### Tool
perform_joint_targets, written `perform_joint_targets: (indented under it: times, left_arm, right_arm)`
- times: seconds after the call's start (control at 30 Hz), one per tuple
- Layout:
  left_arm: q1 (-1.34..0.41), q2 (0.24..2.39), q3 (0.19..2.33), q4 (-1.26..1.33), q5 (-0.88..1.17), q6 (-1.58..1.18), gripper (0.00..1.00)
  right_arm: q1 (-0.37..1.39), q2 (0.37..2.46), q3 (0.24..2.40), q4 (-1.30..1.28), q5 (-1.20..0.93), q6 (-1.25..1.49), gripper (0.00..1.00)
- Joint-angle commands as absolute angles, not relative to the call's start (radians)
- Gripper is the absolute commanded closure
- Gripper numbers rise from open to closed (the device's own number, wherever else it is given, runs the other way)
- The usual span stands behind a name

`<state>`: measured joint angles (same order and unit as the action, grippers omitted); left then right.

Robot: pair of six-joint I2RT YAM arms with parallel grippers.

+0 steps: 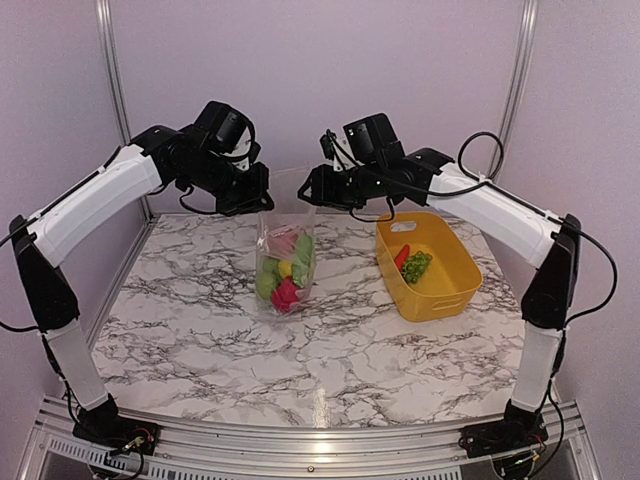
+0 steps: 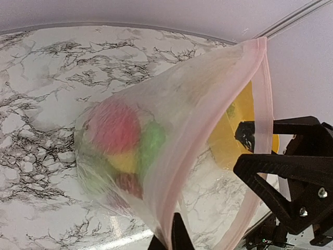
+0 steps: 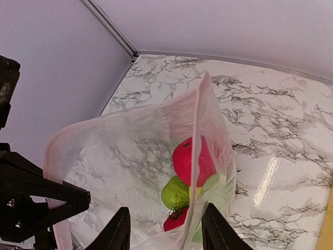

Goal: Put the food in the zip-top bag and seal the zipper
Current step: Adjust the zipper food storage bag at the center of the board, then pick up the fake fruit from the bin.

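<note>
Food [image 1: 285, 285] is sitting inside the zip-top bag [image 1: 272, 235] at the middle of the top view. Left gripper [image 2: 169, 237] is pinching the zipper [image 2: 266, 94] tight. Right gripper [image 3: 166, 232] is standing with fingers apart around the bag's edge.

Clear, crinkly plastic zip-top bag [image 1: 282, 248], glossy toy food [image 1: 286, 293] — shiny marble-look table [image 1: 200, 320], smooth plastic basket [image 1: 442, 300].

the zip-top bag [image 1: 285, 262] hangs between my left fingers [image 2: 179, 237] and right fingers [image 3: 217, 229]; yellow basket [image 1: 445, 290] blocks just right of them; open desk [image 1: 200, 330] lies left.
</note>
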<state>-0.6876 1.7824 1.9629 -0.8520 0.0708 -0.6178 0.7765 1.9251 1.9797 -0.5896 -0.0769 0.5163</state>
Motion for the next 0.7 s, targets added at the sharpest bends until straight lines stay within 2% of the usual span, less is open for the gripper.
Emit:
perform_joint_targets:
  times: [0.0,0.23,0.5,0.67]
  left_arm:
    - [-0.687,1.82,1.976,-0.9,0.086,-0.595,1.0]
    - [-0.687,1.844,1.99,-0.898,0.104,-0.588,1.0]
    - [-0.687,1.855,1.983,-0.891,0.131,-0.585,1.0]
    - [-0.687,1.85,1.965,-0.875,0.158,-0.578,1.0]
  right_arm:
    - [0.724,1.853,1.985,-0.554,-0.161,0.524,0.52]
    - [0.647,1.702,1.811,-0.527,-0.051,0.466,0.41]
    - [0.456,1.536,1.469,-0.478,-0.005,0.554,0.44]
    - [0.377,1.511,1.324,-0.458,-0.015,0.589,0.49]
